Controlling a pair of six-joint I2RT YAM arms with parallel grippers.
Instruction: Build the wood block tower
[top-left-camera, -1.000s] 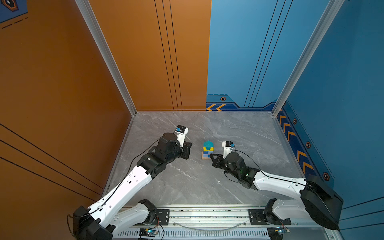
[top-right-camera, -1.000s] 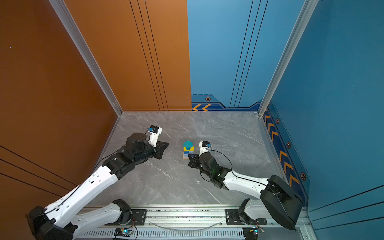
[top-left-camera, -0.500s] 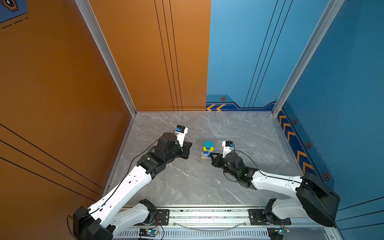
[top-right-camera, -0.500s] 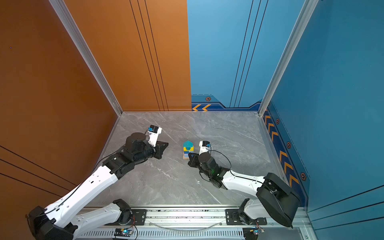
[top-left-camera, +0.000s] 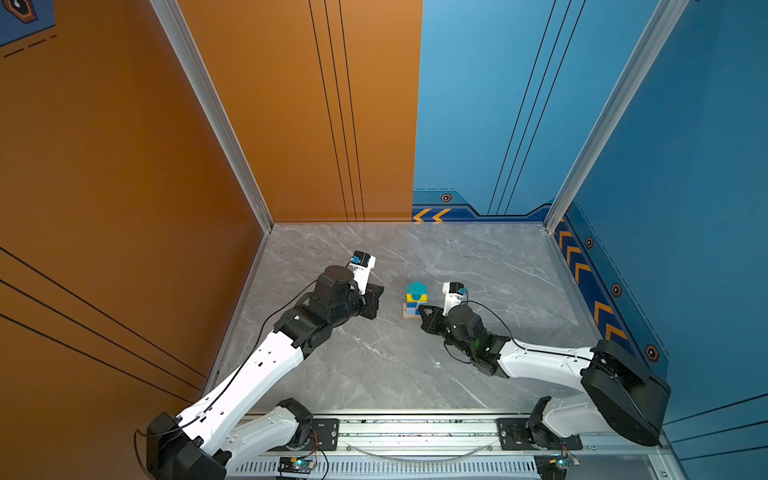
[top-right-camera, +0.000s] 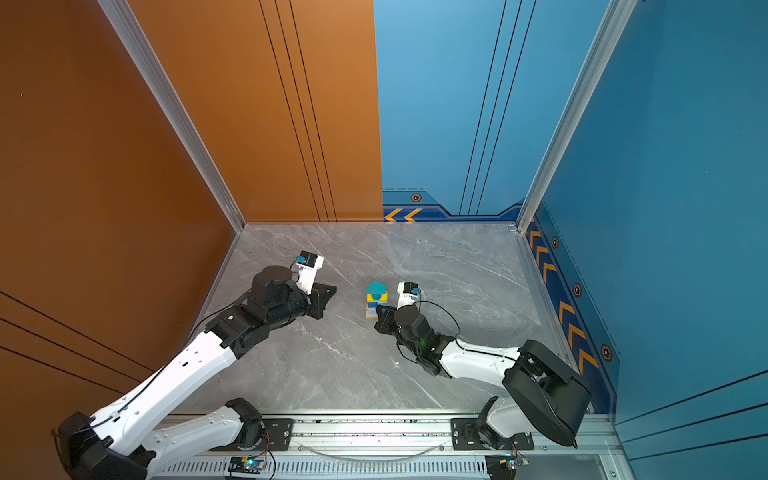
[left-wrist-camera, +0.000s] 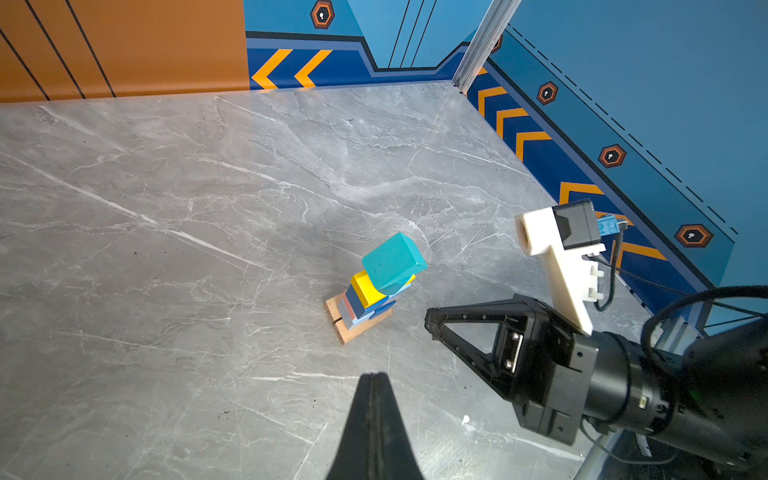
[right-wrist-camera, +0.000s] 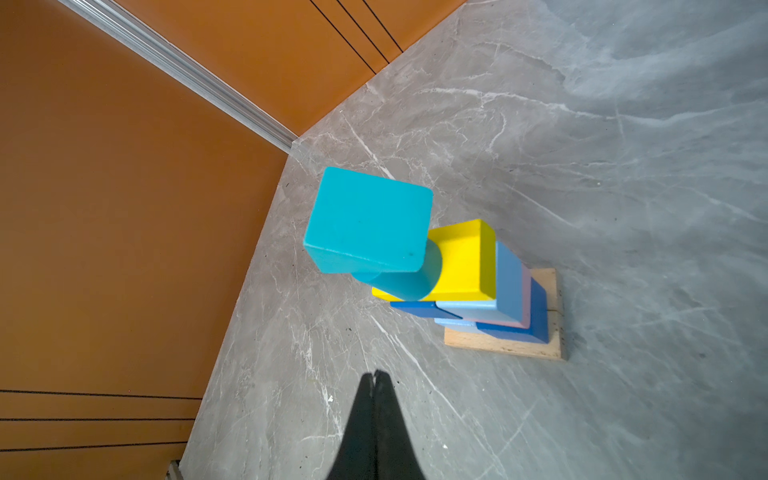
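Tower (top-left-camera: 415, 300) stands upright on the grey marbled table (top-left-camera: 374, 365), just below the middle of the frame in both top views, between the two arms. Layers read from the right wrist view, bottom to top: two tan planks (right-wrist-camera: 505, 347) side by side as the base. On them sit a lower dark blue cube (right-wrist-camera: 538, 318) and a lower light blue cube (right-wrist-camera: 455, 326). Then comes the pink slab (right-wrist-camera: 527, 297), then an upper light blue cube (right-wrist-camera: 509, 278) with an upper dark blue cube (right-wrist-camera: 415, 309) beside it. Above that is the yellow bar (right-wrist-camera: 465, 257), with the teal cylinder (right-wrist-camera: 409, 284) lying on its side in a hollow of the bar. The teal roof block (right-wrist-camera: 370, 220) is on top. Layer edges are not perfectly flush. Left gripper (top-left-camera: 376, 300) sits left of the tower in the top views, clearly apart from it, tips pointing toward it. Its fingers are pressed together and empty; only a thin seam shows between them in the left wrist view. Right gripper (top-left-camera: 420, 309) sits low, just right of the tower's base. The left wrist view shows a strip of bare table between its tip and the planks, so no contact. Its fingers are likewise pressed together and empty.
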